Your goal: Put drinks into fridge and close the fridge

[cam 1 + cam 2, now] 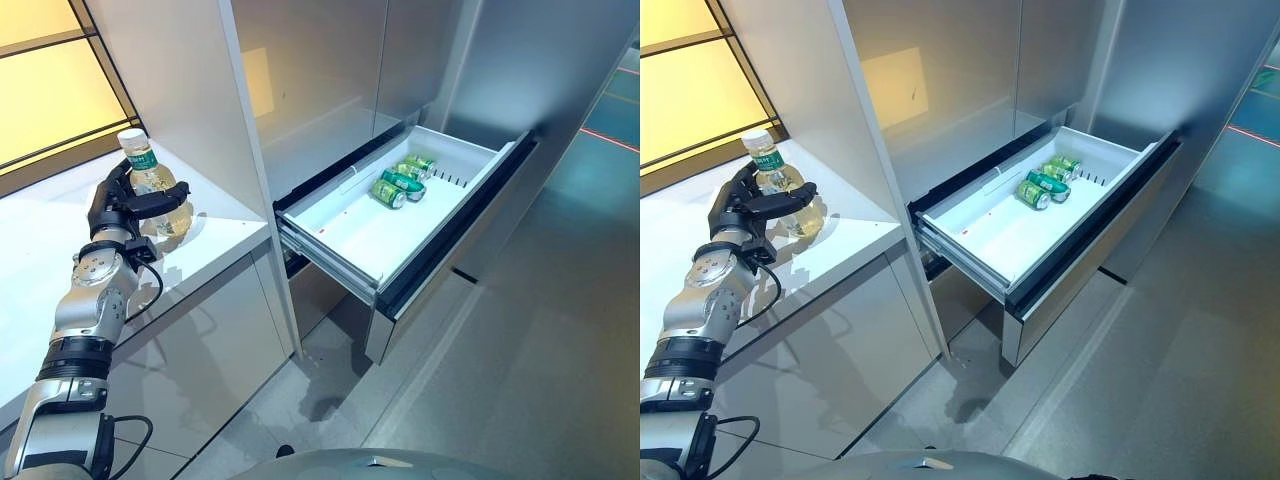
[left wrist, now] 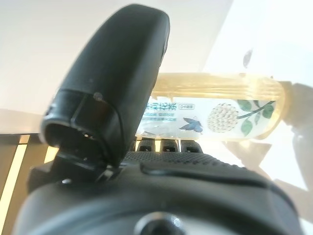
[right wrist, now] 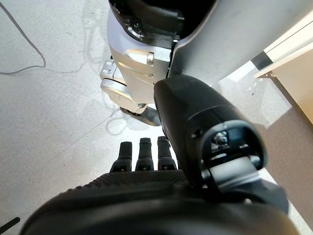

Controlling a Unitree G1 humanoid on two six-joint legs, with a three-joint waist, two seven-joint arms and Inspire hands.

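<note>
Bottle (image 1: pixel 152 190) of pale yellow drink, upright on the white counter (image 1: pixel 220 235) near its edge beside the tall cabinet panel (image 1: pixel 180 100). Left hand (image 1: pixel 120 205) is open around the bottle, fingers spread behind its body and thumb (image 2: pixel 117 78) standing off in front. A firm grip at mid-body, then a straight lift before swinging toward the open fridge drawer (image 1: pixel 350 235), would likely keep it from tipping. Green cans (image 1: pixel 400 182) already lie at the drawer's far end. Left arm reaches up from lower left, wrist bent inward. Right hand (image 3: pixel 146 156) hangs over the floor, fingers relaxed, holding nothing
</note>
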